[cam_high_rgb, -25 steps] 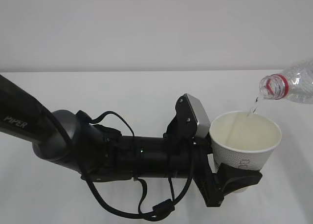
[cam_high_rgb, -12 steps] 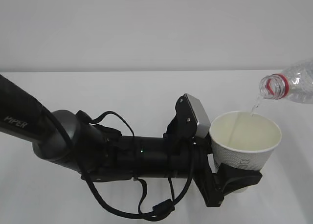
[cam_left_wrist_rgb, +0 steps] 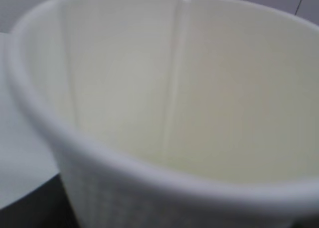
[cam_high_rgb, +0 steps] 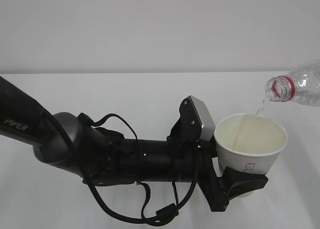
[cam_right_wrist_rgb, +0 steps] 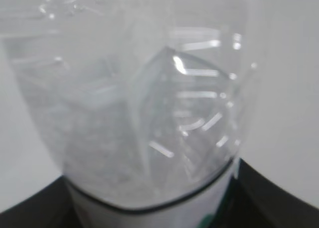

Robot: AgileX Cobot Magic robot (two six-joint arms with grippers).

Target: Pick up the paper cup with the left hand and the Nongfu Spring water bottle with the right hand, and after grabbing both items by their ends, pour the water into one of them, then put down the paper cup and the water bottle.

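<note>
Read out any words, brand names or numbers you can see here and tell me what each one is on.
"PIPER": white letters on the black left arm.
Grey lettering on the paper cup: too small and partly hidden to read.
Bottle: no text visible in the exterior view; its label edge in the right wrist view is cut off and unreadable.

We see the tilted Nongfu Spring water bottle (cam_high_rgb: 298,88) above and right of the paper cup (cam_high_rgb: 251,149), with the left hand (cam_high_rgb: 235,186) under the cup.
</note>
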